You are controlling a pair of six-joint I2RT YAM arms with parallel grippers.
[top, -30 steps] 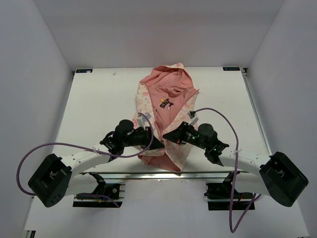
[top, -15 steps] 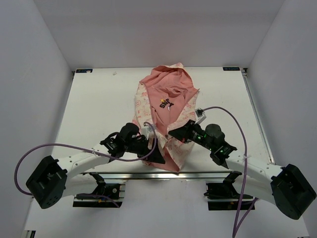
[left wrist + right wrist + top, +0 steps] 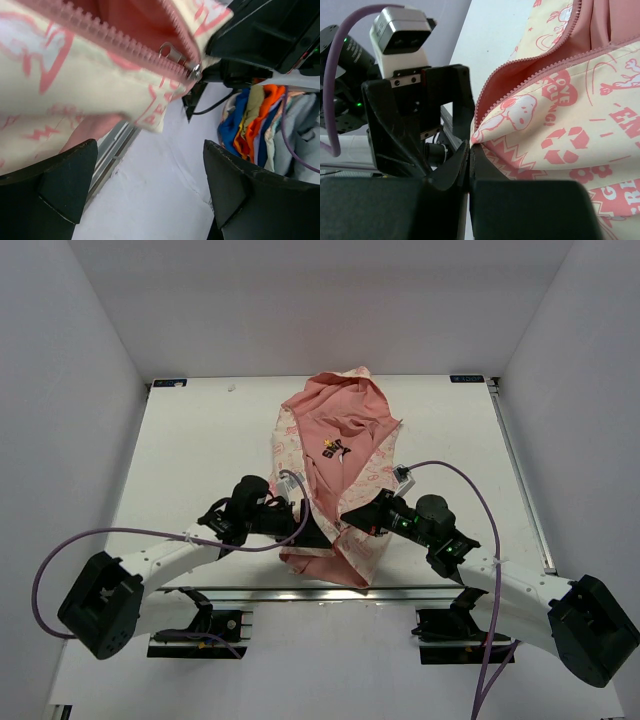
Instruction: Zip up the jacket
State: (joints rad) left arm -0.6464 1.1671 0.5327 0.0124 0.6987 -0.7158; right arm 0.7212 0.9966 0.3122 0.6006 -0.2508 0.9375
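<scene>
The cream and pink jacket lies open on the table, its salmon lining and dark logo facing up. Its lower hem is lifted between the two arms. My right gripper is shut on the jacket at the bottom corner of the hem, beside the pink zipper teeth. My left gripper stands open just left of that corner, and nothing is between its fingers. In the left wrist view the jacket hangs above the jaws. The metal zipper slider and its pull tab sit at the hem's end.
The white table is walled on three sides. Its near metal rail runs under the lifted hem. A heap of coloured clothes lies below the table edge. The left wrist camera block is close to my right gripper.
My left gripper has opened wide and let go of the jacket's hem, dipping toward the near edge and coming back. My right gripper stays shut on the hem corner and has shifted slightly.
</scene>
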